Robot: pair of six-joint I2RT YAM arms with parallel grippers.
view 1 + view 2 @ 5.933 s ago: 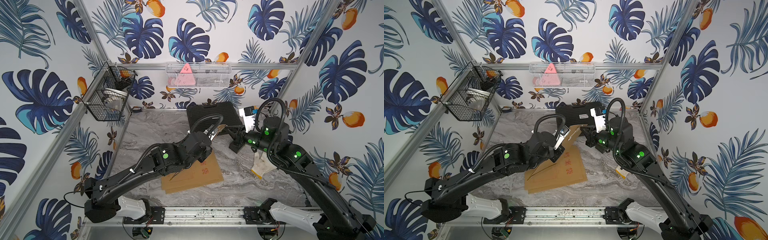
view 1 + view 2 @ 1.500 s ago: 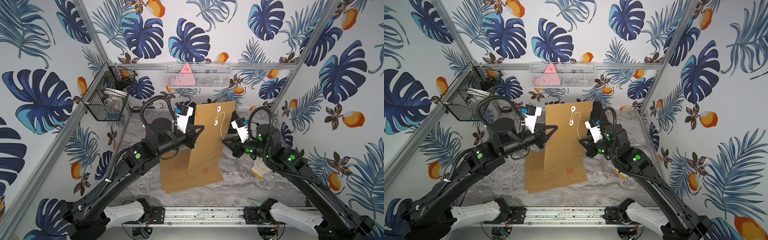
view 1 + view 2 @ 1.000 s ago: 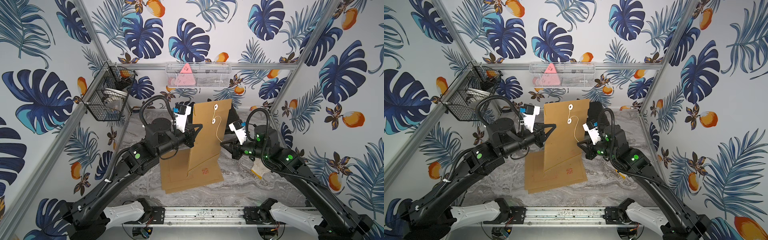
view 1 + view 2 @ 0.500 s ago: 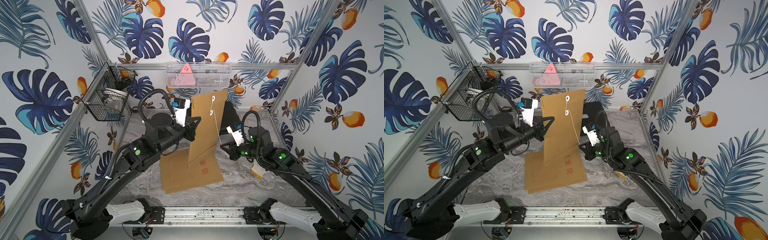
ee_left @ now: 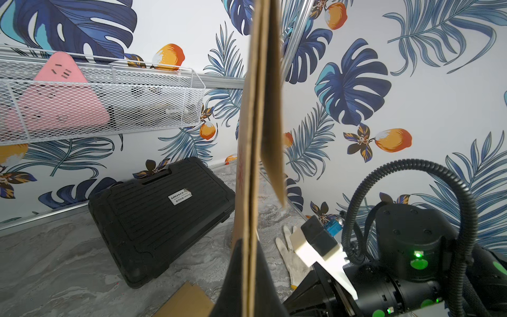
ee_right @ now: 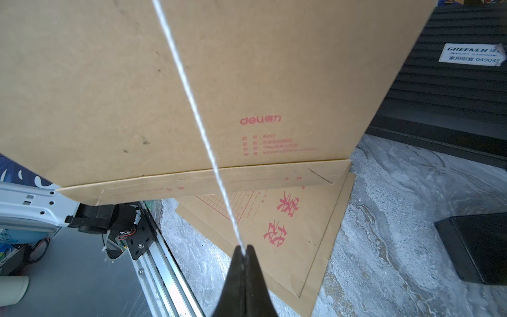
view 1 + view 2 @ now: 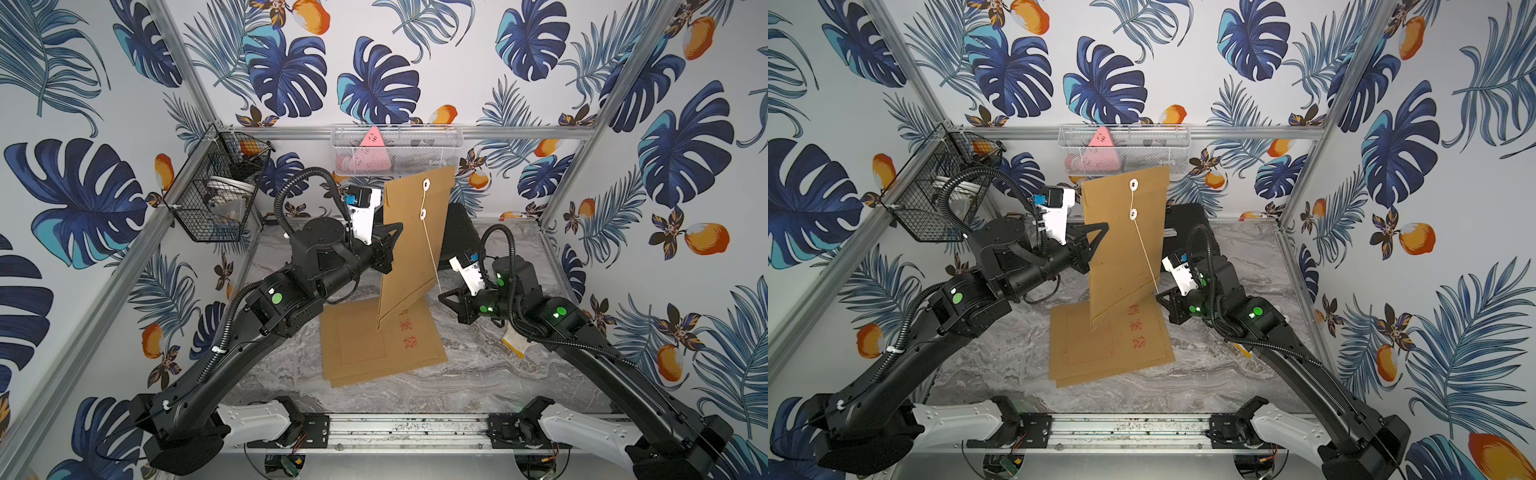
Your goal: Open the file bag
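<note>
File bag [image 7: 409, 257]: hung upright in mid-air, its lower corner just above a stack of file bags [image 7: 361, 349], its buttoned end up.
String [image 7: 432, 257]: ran taut from the lower button [image 7: 423, 215] down to the right gripper.
Left gripper [image 5: 248, 247]: clamped tight on the bag's side edge.
Right gripper [image 6: 244, 248]: pinched together on the string's end, beside the bag.
Stack: lay flat on the marble table [image 7: 478, 374].
Black case [image 5: 153, 216]: on the table behind the bag.
Glove [image 5: 292, 260]: on the table by the right arm.

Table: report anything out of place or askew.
A white work glove lies loose on the marble table, partly under the right arm. The flat file bags are stacked unevenly, edges fanned. Nothing spilled or torn.
</note>
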